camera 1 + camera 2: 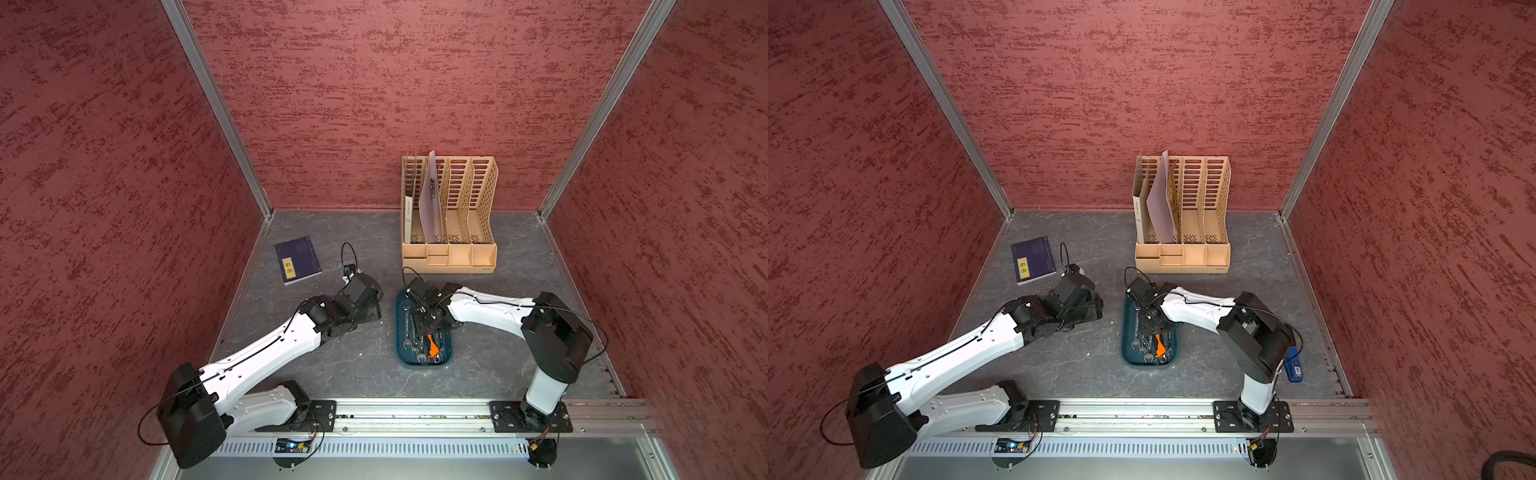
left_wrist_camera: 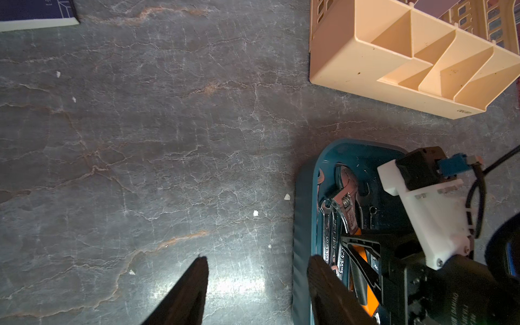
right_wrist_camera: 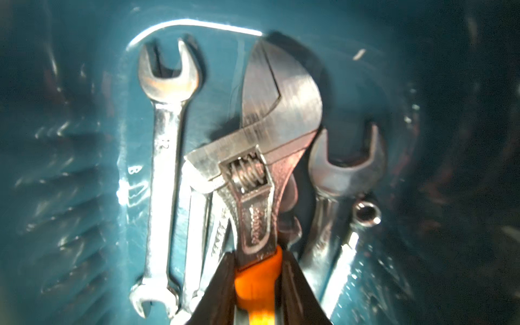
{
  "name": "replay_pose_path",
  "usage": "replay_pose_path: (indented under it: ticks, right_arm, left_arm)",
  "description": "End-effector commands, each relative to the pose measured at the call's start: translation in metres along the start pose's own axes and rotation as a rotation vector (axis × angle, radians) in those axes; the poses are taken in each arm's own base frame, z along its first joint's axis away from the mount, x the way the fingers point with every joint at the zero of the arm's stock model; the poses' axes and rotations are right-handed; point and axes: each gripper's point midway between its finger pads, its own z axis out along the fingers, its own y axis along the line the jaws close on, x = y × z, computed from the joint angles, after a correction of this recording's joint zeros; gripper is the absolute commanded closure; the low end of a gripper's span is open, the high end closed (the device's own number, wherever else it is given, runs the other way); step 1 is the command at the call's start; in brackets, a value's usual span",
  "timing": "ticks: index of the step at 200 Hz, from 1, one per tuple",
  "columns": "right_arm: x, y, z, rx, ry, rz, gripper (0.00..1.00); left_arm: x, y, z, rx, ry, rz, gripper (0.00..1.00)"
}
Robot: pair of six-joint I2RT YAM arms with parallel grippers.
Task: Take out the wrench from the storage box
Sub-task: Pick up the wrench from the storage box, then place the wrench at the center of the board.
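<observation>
A stamped number, perhaps 12, stands on the spanner (image 3: 164,157). A raised letter like B shows on the floor of the box (image 3: 84,140). The yellow label (image 1: 287,267) on the book (image 1: 303,253) and the small mark on the organizer (image 2: 464,111) cannot be read.

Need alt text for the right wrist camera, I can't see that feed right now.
The right gripper clamps the orange handle of an adjustable wrench, whose steel head points away from the camera. The wrench overlaps other tools inside the teal storage box, between a slim open-end spanner and a broader spanner.
</observation>
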Motion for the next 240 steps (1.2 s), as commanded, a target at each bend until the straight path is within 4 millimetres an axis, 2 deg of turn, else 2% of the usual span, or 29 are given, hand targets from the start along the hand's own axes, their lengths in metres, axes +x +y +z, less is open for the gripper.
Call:
replay_pose_path:
  ticks: [1, 36, 58, 64, 86, 98, 118, 144, 193, 240]
  right_arm:
    - [-0.025, 0.005, -0.051, -0.022, -0.134, -0.01, 0.84]
    - [-0.037, -0.006, -0.102, -0.026, -0.241, 0.011, 0.86]
    - [-0.042, -0.021, -0.123, -0.013, -0.286, 0.039, 0.86]
    - [-0.044, -0.027, -0.136, -0.021, -0.315, 0.053, 0.86]
    - [-0.045, -0.05, -0.15, 0.009, -0.352, 0.097, 0.86]
    - [-0.046, -0.065, -0.15, 0.023, -0.362, 0.134, 0.87]
    - [-0.043, -0.086, -0.142, 0.031, -0.364, 0.2, 0.89]
    - [-0.039, -0.1, -0.116, 0.003, -0.347, 0.277, 0.92]
    - [-0.033, -0.1, -0.061, -0.021, -0.252, 0.295, 0.93]
    - [-0.032, -0.099, -0.025, -0.011, -0.178, 0.262, 0.93]
  left_arm:
    - [-0.002, -0.002, 0.001, 0.005, -0.001, 0.005, 0.4]
    - [-0.002, -0.003, 0.001, 0.002, 0.005, 0.004, 0.39]
    - [-0.003, -0.005, 0.002, 0.004, 0.007, 0.002, 0.39]
    - [-0.003, -0.006, 0.002, 0.007, 0.007, 0.001, 0.39]
    - [-0.004, -0.009, 0.003, 0.009, 0.011, 0.001, 0.39]
    - [-0.004, -0.011, 0.004, 0.009, 0.013, 0.002, 0.39]
    - [-0.004, -0.015, 0.005, 0.012, 0.016, 0.005, 0.38]
    - [-0.002, -0.019, 0.008, 0.013, 0.024, 0.007, 0.38]
    - [0.005, -0.03, 0.017, 0.018, 0.051, 0.021, 0.38]
    - [0.013, -0.039, 0.025, 0.02, 0.074, 0.033, 0.38]
